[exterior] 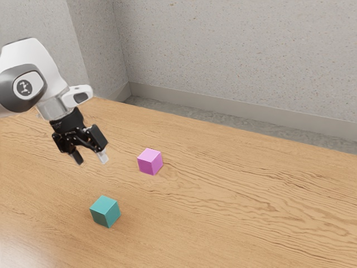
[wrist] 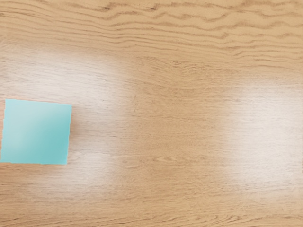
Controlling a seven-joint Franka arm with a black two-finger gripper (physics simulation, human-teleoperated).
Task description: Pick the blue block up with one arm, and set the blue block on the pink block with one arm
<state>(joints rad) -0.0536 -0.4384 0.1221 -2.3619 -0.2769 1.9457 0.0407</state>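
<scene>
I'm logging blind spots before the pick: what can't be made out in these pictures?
Exterior view: white robot arm cut off by the left edge, base unseen.
Exterior view: teal-blue cube and pink cube hide their own far faces.
Wrist view: straight-down angle hides the teal-blue cube's sides.

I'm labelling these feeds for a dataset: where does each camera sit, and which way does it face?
Exterior view: raised at the arm's side, looking down across the table toward the wall; the arm and its open pincer show, above the blue block and pink block.
Wrist view: on the hand, facing straight down at the tabletop and the blue block's top face.
Shared: the blue block and the table.
</scene>
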